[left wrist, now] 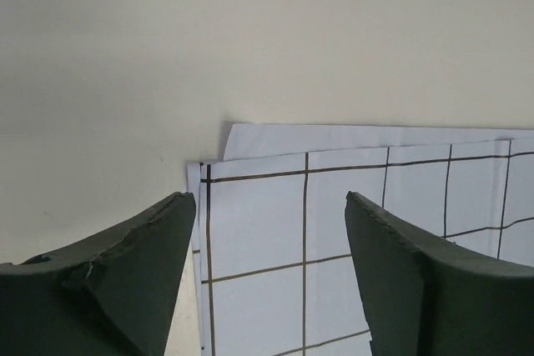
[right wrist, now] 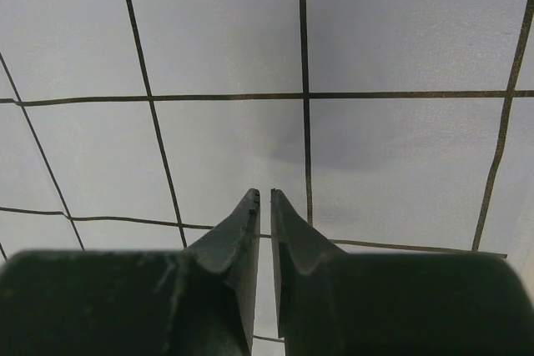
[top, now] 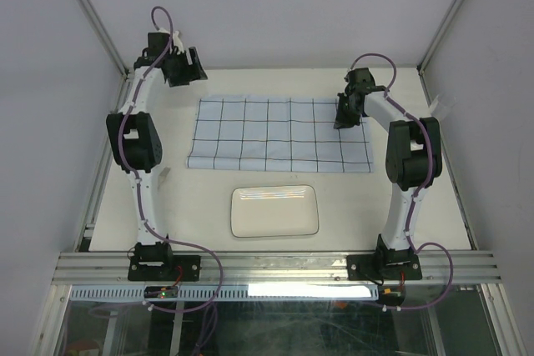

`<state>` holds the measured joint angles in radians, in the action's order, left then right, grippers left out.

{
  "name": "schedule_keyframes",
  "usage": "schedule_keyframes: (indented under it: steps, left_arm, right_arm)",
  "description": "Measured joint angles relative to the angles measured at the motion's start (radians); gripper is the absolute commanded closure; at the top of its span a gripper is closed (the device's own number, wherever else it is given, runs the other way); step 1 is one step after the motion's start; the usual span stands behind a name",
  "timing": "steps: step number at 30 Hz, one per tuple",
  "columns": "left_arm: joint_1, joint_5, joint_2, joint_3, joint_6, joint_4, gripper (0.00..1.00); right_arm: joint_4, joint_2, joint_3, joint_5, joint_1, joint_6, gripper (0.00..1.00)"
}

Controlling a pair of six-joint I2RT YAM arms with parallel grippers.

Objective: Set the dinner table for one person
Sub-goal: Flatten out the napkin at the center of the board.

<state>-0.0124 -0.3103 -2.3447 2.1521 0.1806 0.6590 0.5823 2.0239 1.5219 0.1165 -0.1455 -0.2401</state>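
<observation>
Left claw (left wrist: 271,206): jaws wide, empty; cloth (left wrist: 417,181) corner directly below gap, white flap showing beyond corner. Right claw (right wrist: 264,199): jaws nearly together, thin slit, nothing seen between; cloth grid beneath tips. Table (top: 192,206) under both claws, carrying cloth. Plate (top: 274,211) on table, nearer bases than either claw.

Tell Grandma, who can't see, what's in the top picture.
A pale-blue cloth with dark grid lines lies on the cream-white tabletop, a white rectangular plate nearer the viewer. Open left hand by its far-left corner; shut right hand over its right end.
</observation>
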Motion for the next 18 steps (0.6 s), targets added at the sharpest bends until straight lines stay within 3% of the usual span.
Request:
schedule_keyframes:
  steps: [4,11,18]
  left_arm:
    - [0.0,0.039,0.065,0.029,0.002,0.01,0.16]
    - [0.003,0.016,0.137,0.04,0.01,-0.014,0.21]
    - [0.051,-0.013,0.123,-0.089,0.022,-0.08,0.24]
  right_arm:
    - [0.0,0.0,0.0,-0.006,0.0,0.004,0.87]
    - [0.004,0.0,0.0,-0.021,0.0,0.006,0.87]
    - [0.008,0.0,0.0,-0.042,0.0,0.008,0.87]
